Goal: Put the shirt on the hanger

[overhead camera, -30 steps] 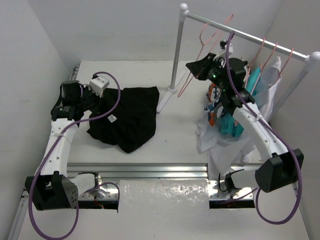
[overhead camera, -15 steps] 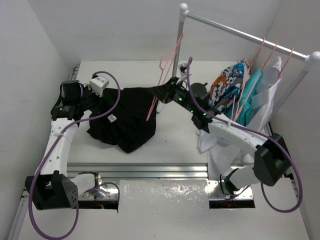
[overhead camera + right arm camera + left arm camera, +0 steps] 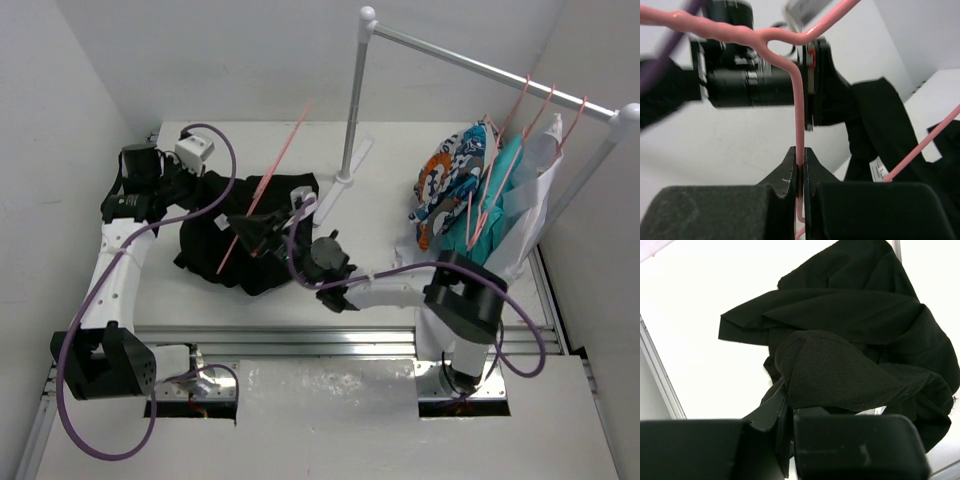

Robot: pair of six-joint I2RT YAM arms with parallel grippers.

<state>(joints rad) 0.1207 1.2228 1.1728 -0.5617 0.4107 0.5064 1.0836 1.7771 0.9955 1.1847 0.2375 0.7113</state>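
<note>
Crumpled black shirt (image 3: 200, 245) on white table (image 3: 380, 215)

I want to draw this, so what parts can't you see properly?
- Hanger hook: right wrist view, cut off by the left edge; a faint streak in the top view.
- Shirt label: left wrist view, mostly behind a finger of the left gripper.
- Shirt sleeves: top view, lost in crumpled black folds.

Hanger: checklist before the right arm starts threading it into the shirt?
1. Grip: right tool shut on the hanger wire: ok.
2. Hold: left tool pinching a fold of the shirt: ok.
3. Position: hanger over the shirt in the top view: ok.
4. Opening: neck spread for the hanger: not ok, the shirt lies bunched on the table.
5. Orientation: which way the neck faces: cannot tell.
</note>
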